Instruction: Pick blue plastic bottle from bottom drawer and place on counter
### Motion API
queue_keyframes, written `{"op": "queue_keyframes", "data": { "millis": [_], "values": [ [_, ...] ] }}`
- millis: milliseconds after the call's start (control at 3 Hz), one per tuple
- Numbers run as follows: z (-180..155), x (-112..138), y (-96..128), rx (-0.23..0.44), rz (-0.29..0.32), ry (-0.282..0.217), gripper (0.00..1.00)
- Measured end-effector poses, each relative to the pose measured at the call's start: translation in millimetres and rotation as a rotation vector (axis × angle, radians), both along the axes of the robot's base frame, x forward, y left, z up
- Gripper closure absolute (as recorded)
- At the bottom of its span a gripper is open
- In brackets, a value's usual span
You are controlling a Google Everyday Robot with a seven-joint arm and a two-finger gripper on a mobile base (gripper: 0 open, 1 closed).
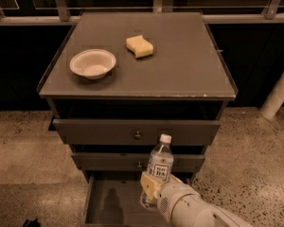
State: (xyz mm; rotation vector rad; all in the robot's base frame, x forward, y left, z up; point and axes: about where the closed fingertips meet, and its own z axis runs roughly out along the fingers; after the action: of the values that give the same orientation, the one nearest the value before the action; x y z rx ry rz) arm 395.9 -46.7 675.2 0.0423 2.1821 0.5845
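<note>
The blue plastic bottle (159, 166), clear with a white cap and a white-and-blue label, stands upright in my gripper (151, 189). The gripper is shut on the bottle's lower half and holds it above the open bottom drawer (114, 203), in front of the middle drawer. The bottle's cap reaches the lower edge of the top drawer front. The counter (180, 65) lies well above and behind the bottle. My white arm (194, 209) comes in from the lower right.
A white bowl (93, 63) sits at the counter's left and a yellow sponge (139, 46) at its middle back. The two upper drawers (137, 134) with round knobs stick out slightly. A white post (279, 91) stands at the right on the speckled floor.
</note>
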Motion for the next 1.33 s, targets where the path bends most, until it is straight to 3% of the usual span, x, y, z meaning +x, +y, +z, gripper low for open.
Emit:
{"op": "queue_keyframes", "data": {
  "millis": [333, 667, 1000, 1333],
  "values": [
    [37, 22, -5, 0.015, -0.021, -0.112, 1.0],
    [70, 55, -4, 0.069, -0.002, -0.16, 1.0],
    [101, 93, 7, 0.133, 0.027, -0.159, 1.0],
    [135, 108, 26, 0.144, 0.088, -0.174, 1.0]
  ]
}}
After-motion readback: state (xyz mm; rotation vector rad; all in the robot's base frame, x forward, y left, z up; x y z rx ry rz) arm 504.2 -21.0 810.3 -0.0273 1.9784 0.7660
